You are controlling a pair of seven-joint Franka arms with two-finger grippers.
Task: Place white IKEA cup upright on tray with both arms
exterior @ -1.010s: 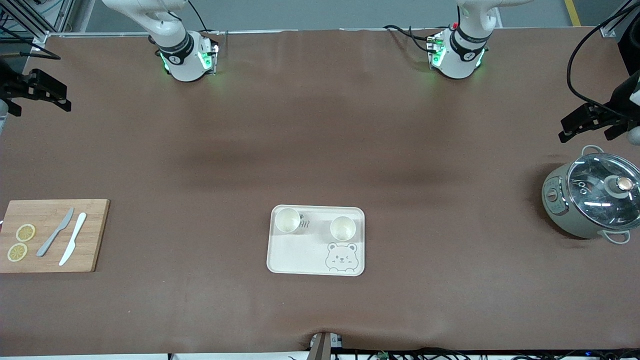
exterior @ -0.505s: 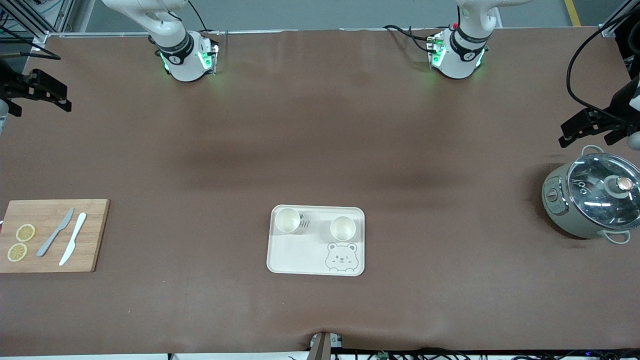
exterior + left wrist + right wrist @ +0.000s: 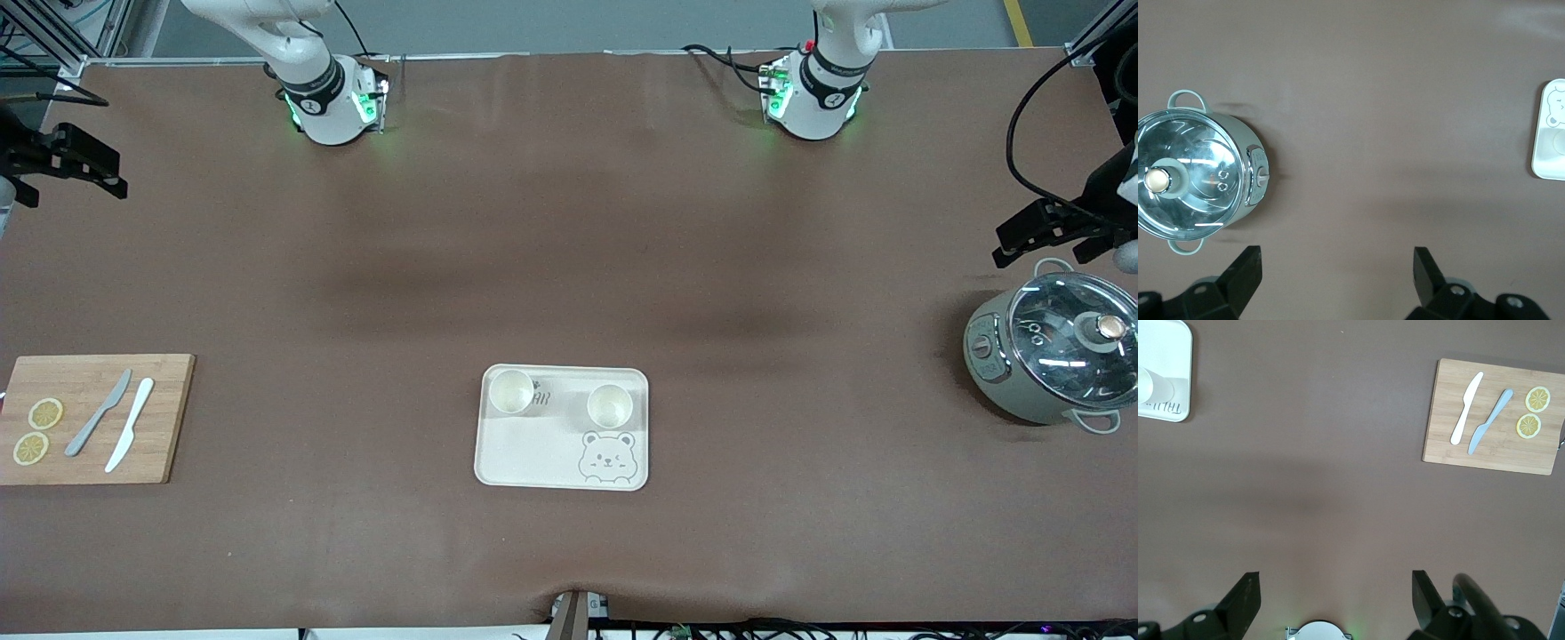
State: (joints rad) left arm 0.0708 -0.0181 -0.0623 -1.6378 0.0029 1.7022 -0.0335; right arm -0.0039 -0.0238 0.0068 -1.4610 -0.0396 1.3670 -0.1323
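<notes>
The cream bear tray (image 3: 524,453) lies mid-table, nearer the front camera. Two white cups stand upright on it, one (image 3: 511,392) toward the right arm's end, one (image 3: 610,405) toward the left arm's end above the bear drawing. My left gripper (image 3: 1009,242) is open and empty, up in the air at the left arm's end of the table beside the pot; its wrist view (image 3: 1337,267) shows the tray's edge (image 3: 1546,157). My right gripper (image 3: 111,173) is open and empty, high over the right arm's end; its wrist view (image 3: 1336,590) shows the tray's corner (image 3: 1168,347) and a cup (image 3: 1150,385).
A grey-green pot with a glass lid (image 3: 1053,357) stands at the left arm's end, also in the left wrist view (image 3: 1195,181). A wooden cutting board (image 3: 169,418) with two knives and two lemon slices lies at the right arm's end, also in the right wrist view (image 3: 1495,460).
My left gripper has drifted slightly toward the pot. The right gripper, the tray and both cups have not moved.
</notes>
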